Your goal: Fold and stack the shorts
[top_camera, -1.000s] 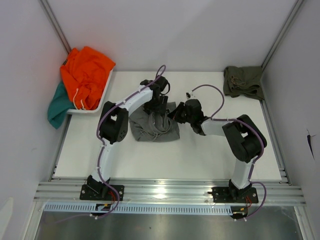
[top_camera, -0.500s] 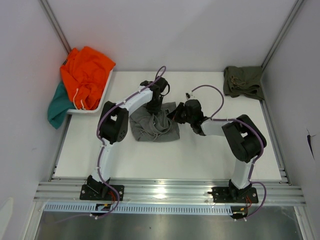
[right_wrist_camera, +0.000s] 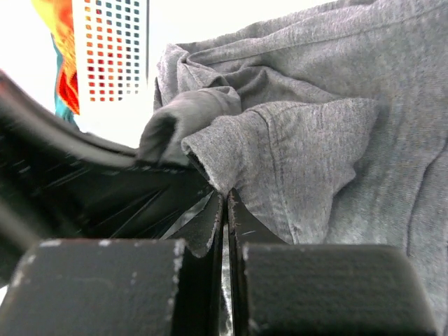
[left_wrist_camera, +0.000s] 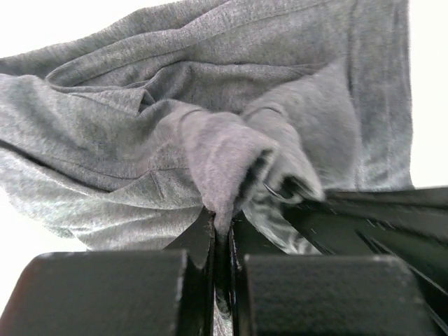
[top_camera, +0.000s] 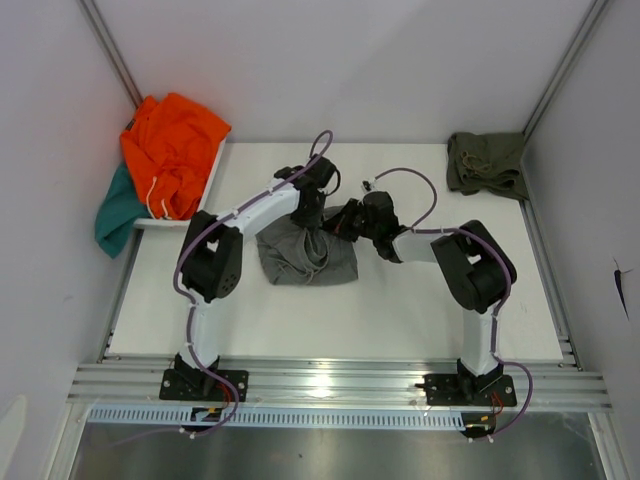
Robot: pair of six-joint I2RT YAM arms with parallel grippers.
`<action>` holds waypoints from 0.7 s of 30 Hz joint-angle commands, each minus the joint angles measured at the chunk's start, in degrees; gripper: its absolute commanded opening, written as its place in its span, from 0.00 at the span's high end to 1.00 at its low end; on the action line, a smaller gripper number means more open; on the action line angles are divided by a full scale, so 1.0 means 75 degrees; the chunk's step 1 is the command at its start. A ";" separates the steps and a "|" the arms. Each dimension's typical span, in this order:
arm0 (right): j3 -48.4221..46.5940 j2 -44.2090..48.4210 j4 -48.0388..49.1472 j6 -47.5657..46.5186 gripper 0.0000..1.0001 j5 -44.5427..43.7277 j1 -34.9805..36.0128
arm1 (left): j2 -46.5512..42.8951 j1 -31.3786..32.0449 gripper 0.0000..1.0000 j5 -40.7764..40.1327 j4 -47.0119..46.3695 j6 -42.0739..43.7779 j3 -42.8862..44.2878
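Note:
The grey shorts [top_camera: 305, 258] lie crumpled at the table's middle, and their far edge is bunched up between both grippers. My left gripper [top_camera: 316, 214] is shut on a fold of grey cloth [left_wrist_camera: 224, 150], pinched tight between its fingers. Right beside it, my right gripper [top_camera: 347, 220] is shut on another fold of the same shorts [right_wrist_camera: 294, 140]. The two grippers stand almost touching. In the left wrist view my left gripper [left_wrist_camera: 222, 222] shows cloth running down between its jaws. In the right wrist view my right gripper [right_wrist_camera: 225, 199] holds a hemmed corner. The olive green shorts [top_camera: 487, 163] lie folded at the far right corner.
A white tray [top_camera: 196, 212] at the far left holds an orange garment [top_camera: 172, 150], with a teal garment [top_camera: 117, 212] hanging over its left side. Grey walls close in on the left, back and right. The arm bases sit on the metal rail [top_camera: 330, 385] at the near edge.
My left gripper has shut on the grey shorts' far edge. My right gripper has moved left with its fold, up against the left one, and the cloth has bunched up between them.

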State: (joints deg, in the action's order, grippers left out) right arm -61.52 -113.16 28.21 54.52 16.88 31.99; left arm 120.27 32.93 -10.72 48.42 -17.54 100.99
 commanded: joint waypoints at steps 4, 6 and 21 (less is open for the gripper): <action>-0.0317 -0.0403 0.0961 0.1015 1.00 0.0620 0.0012 | -0.0731 0.0145 0.99 0.0175 -0.0679 -0.0204 -0.0375; -0.0352 -0.0485 0.1113 0.1097 1.00 0.0666 0.0001 | -0.0708 0.0168 0.99 0.0222 -0.0737 -0.0216 -0.0422; -0.0024 -0.0720 0.2848 0.1730 0.94 0.1088 0.0012 | -0.0392 0.0262 0.92 0.1076 -0.0843 -0.0169 -0.0282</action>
State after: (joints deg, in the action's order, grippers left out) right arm -60.80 -117.91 40.10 65.25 22.17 31.46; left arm 118.10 33.41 -9.89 44.62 -17.89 97.91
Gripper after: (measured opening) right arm 0.047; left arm 0.073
